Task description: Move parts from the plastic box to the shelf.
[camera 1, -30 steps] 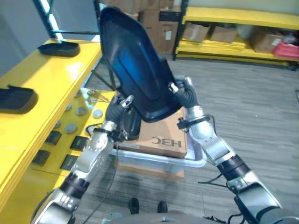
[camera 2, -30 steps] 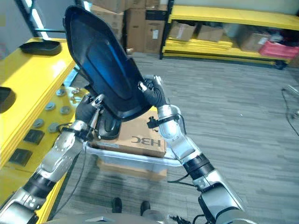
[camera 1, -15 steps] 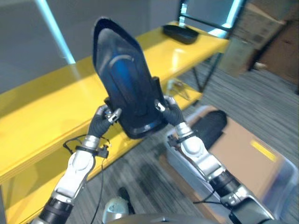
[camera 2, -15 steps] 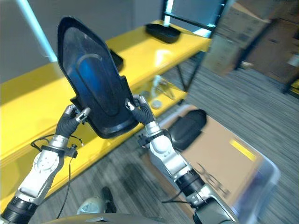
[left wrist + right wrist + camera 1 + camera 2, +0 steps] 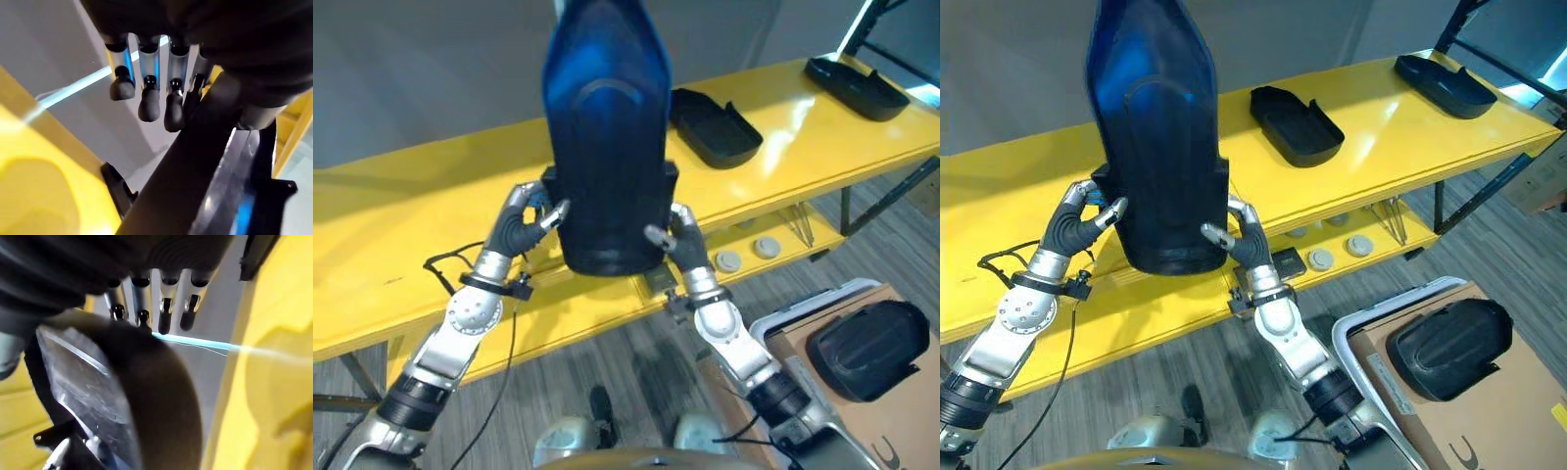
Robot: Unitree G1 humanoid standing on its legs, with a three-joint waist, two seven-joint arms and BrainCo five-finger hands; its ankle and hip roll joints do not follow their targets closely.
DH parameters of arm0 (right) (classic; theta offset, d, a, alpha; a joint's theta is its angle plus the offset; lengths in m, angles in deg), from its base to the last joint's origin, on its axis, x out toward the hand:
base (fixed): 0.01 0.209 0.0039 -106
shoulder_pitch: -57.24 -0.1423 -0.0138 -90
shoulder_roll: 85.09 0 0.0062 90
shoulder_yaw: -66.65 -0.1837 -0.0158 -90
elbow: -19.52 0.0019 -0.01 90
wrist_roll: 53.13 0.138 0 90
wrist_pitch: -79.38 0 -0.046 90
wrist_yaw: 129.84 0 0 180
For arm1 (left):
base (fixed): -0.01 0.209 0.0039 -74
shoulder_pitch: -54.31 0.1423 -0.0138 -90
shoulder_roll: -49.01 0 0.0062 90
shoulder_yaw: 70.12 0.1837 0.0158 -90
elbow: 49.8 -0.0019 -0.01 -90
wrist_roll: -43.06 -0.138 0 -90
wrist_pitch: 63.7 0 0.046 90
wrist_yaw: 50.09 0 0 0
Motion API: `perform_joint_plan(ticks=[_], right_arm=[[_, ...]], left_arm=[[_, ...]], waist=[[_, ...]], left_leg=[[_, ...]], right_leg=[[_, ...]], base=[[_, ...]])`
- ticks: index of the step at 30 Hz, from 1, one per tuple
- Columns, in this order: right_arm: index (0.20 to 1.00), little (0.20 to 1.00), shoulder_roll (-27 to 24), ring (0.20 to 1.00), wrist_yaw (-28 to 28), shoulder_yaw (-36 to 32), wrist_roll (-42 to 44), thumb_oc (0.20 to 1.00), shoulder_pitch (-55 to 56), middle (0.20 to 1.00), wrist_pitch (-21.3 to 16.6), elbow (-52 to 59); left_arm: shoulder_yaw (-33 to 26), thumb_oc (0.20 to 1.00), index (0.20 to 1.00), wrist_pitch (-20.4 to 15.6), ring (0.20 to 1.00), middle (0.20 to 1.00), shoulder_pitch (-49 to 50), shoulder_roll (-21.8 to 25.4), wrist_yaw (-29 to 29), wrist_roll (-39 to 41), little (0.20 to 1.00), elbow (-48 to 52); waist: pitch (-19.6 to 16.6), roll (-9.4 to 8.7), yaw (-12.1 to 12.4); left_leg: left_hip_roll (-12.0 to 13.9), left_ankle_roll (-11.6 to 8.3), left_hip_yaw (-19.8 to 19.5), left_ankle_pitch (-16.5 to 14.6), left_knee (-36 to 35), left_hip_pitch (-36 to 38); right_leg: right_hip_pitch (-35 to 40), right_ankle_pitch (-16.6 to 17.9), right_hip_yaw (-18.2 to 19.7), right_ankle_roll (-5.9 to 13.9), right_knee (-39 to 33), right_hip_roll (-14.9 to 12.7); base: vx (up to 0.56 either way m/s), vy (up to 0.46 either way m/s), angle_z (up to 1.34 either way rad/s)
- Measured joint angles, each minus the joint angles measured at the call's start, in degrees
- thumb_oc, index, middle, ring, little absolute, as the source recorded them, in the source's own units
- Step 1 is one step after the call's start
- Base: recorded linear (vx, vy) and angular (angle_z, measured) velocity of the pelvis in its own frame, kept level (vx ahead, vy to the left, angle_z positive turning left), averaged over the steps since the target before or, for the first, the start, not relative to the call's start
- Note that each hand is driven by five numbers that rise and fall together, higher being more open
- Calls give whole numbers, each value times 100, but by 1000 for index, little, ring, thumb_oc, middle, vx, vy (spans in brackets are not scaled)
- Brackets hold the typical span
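Left wrist view puts the left hand's fingers (image 5: 149, 100) just past the rim of the large dark part (image 5: 205, 161), curled toward it, with the thumb on the part's other face. From the head, the left hand (image 5: 524, 223) clamps the part's left lower edge and the right hand (image 5: 677, 235) is opening at its right lower edge, fingers behind and thumb in front on each side. Right wrist view shows that hand's fingers (image 5: 166, 316) reaching over the curved dark rim of the same part.

Between the two hands the large dark part (image 5: 607, 137) stands upright, its broad glossy face toward the camera and its narrow end up, held above the front edge of the yellow shelf (image 5: 431, 245). Two smaller dark parts lie on the shelf's top board: one tray-like part (image 5: 715, 124) just right of the held piece, another (image 5: 857, 76) farther right near the shelf's end. Small grey discs (image 5: 744, 253) sit on the lower board.

At lower right the plastic box (image 5: 1371, 328) holds a cardboard sheet (image 5: 1518, 392) with a black domed part (image 5: 1447, 348) lying on it.
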Motion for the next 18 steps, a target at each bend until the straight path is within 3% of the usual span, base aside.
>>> perform_joint_plan(ticks=[1, 2, 3, 4, 6, 7, 9, 12, 13, 14, 16, 18], right_arm=[[1000, 1000, 40, 1000, 12, -162, 20, 1000, 254, 1000, 43, 2], [1000, 1000, 30, 1000, 26, -322, 66, 1000, 432, 1000, 82, -22], [1000, 1000, -23, 1000, 27, -376, 148, 1000, 515, 1000, 208, -192], [1000, 1000, -134, 1000, 18, -392, 206, 1000, 498, 1000, 301, -262], [1000, 1000, -42, 1000, -36, -909, 293, 1000, 525, 1000, 412, -803], [1000, 1000, 7, 1000, -32, -1076, 319, 1000, 577, 1000, 541, -966], [1000, 1000, 49, 1000, -4, -1240, 375, 1000, 657, 1000, 613, -975], [1000, 1000, 76, 1000, -583, -1321, 417, 1000, 891, 1000, 656, -1535], [1000, 1000, 108, 1000, -826, -1334, 412, 1000, 924, 1000, 445, -2097], [1000, 1000, 88, 1000, -1055, -1293, 418, 1000, 909, 1000, 561, -2699], [1000, 1000, 51, 1000, -1288, -1237, 418, 1000, 976, 1000, 874, -3479], [1000, 1000, -25, 1000, -1425, -1151, 416, 1000, 1303, 1000, 1095, -3816]], left_arm=[[-59, 200, 200, 96, 200, 200, -7, 5, 144, 4, 200, -26], [-178, 200, 200, 158, 200, 200, -32, 31, 234, 4, 200, -21], [-388, 200, 200, 204, 200, 200, 124, -76, 326, 6, 200, -4], [-568, 200, 200, 231, 200, 200, 334, -124, 413, 6, 200, 121], [-880, 200, 200, 230, 200, 200, 678, -152, 462, 24, 200, 406], [-971, 200, 200, 220, 200, 200, 761, -199, 511, 25, 200, 417], [-1022, 200, 200, 249, 200, 200, 822, -217, 560, 31, 200, 360], [-1102, 200, 200, 192, 200, 200, 1115, -230, 583, 56, 200, 130], [-1101, 200, 200, 114, 200, 200, 1290, -240, 610, 87, 200, 40], [-1086, 200, 200, 87, 200, 200, 1354, -250, 619, 91, 200, -97], [-1098, 200, 200, 75, 200, 200, 1378, -347, 617, 131, 200, -247], [-1127, 200, 200, 74, 200, 200, 1385, -457, 611, 255, 200, -389]], waist=[[-2, -131, -116], [12, -204, -297], [-2, -254, -347], [-44, -188, -322], [-145, -77, 61], [-144, -75, 119], [-156, -86, 94], [-337, -94, -71], [-372, -106, -95], [-372, -192, -68], [-343, -334, 140], [-328, -298, 18]], left_leg=[[-133, 122, -14, 4, 123, -18], [-192, 501, 62, 277, 248, -68], [-343, 556, 16, 257, 240, 13], [-330, 545, -13, 259, 241, -1], [-181, 324, -42, 304, 240, -149], [-136, 254, -82, 316, 235, -164], [-51, -47, -203, 282, 244, -155], [107, -183, -197, 199, 236, -34], [154, -250, -147, 69, 446, -75], [140, -358, -243, 4, 816, -155], [62, -381, -774, 47, 1234, -282], [427, -470, -876, -66, 921, -218]], right_leg=[[-92, 219, 77, 63, -461, -10], [-141, 505, 66, 58, -562, -90], [-154, 802, 198, -100, -341, -175], [-185, 828, 223, -134, -212, -134], [-202, 545, 177, -261, 207, 110], [-77, 523, 182, -422, -110, 206], [190, 685, 177, -425, -598, 346], [430, 711, 162, -429, -963, 531], [431, 665, 186, -496, -891, 548], [470, 625, 253, -591, -847, 492], [525, 702, 386, -816, -890, 305], [828, 947, 192, -698, -1305, 189]], base=[[85, -95, 170], [75, -119, 140], [70, -169, 106], [92, -204, 39], [70, -164, -1], [52, -107, 8], [54, -72, 10], [90, -67, -34], [74, -6, -22], [30, 31, -22], [54, 105, -28], [110, 175, 15]])
